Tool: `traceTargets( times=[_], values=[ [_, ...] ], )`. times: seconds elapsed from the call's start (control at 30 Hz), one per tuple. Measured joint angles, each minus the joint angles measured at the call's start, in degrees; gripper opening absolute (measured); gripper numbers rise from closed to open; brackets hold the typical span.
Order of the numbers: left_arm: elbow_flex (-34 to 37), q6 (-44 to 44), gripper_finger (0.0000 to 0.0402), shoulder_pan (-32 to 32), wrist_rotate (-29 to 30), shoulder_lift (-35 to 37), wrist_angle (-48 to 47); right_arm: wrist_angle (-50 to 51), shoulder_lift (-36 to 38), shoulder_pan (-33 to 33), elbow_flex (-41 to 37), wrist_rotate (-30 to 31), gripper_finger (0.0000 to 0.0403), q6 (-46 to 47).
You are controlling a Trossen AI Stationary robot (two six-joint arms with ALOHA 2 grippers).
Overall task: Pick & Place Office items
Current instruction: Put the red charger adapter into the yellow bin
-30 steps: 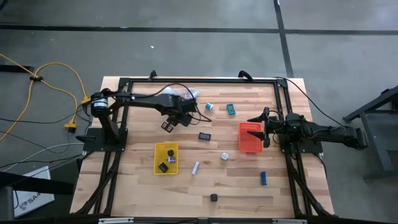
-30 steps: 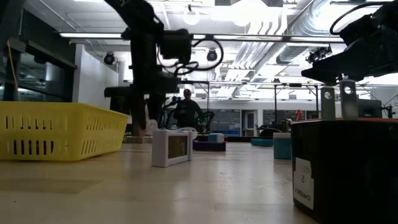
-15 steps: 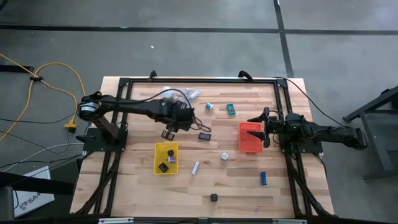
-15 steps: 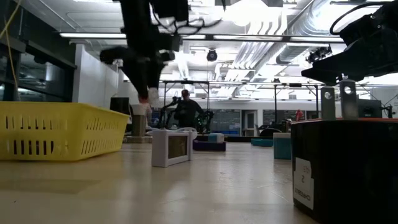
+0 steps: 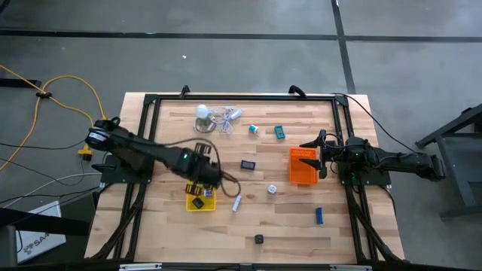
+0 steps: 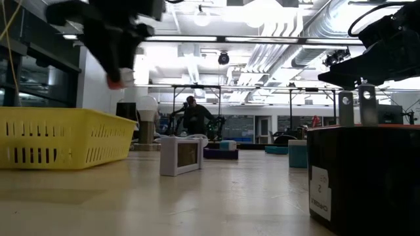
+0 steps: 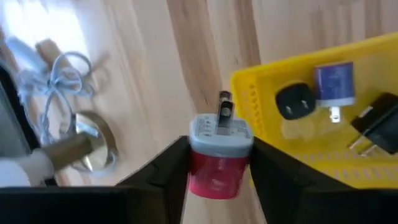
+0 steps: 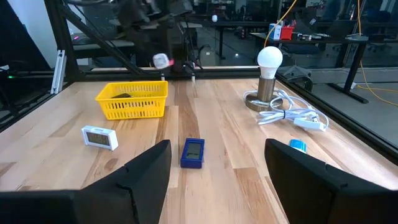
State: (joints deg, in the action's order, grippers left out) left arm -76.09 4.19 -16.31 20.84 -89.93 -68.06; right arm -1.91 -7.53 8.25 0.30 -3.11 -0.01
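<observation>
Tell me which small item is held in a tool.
The red-and-white plug adapter, clamped in the left tool beside the yellow tray; all others lie loose.

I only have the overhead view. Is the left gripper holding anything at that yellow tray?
Observer: Yes. The left wrist view shows the left gripper shut on a red and white plug.
Operator: Is it down in the tray?
Observer: No. In the low view it hangs clear above the yellow tray.
Operator: What's already in there?
Observer: A round black plug, a blue plug and a black charger.
</observation>
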Motion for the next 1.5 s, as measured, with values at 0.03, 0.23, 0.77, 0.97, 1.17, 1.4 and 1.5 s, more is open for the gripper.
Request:
traceTargets(
  times=[0.03, 0.23, 0.77, 0.97, 1.17, 1.4, 1.5],
  values=[
    [0.04, 2.39, 0.0145, -1.23, 0.4, 0.0, -0.62, 0.0, -0.01, 0.0, 0.0, 0.0, 0.0248, 0.0],
    [0.73, 13.0, 0.0145, -7.06, 0.57, 0.0, -2.96, 0.0, 0.0, 0.0, 0.02, 0.0, 0.0248, 0.0],
    [10.92, 23.22, 0.0145, -11.24, -0.77, 0.0, 7.27, 0.0, -0.01, 0.0, 0.01, 0.01, 0.0248, 0.0],
    [12.82, 25.86, 0.0145, -10.33, -4.27, 0.0, 10.18, 0.0, -0.01, 0.0, 0.01, 0.01, 0.0248, -0.01],
    [13.44, 26.05, 0.0145, -8.07, -8.78, -0.02, 11.7, 0.0, 0.0, 0.0, 0.0, 0.02, 0.0248, 0.0],
    [16.44, 23.05, 0.0145, -4.29, -13.49, -0.02, 17.03, 0.0, 0.0, 0.0, 0.0, 0.01, 0.0248, 0.0],
    [18.87, 22.85, 0.0145, -3.52, -14.81, -0.03, 20.02, 0.0, 0.0, 0.0, 0.02, 0.02, 0.0248, 0.0]
  ],
)
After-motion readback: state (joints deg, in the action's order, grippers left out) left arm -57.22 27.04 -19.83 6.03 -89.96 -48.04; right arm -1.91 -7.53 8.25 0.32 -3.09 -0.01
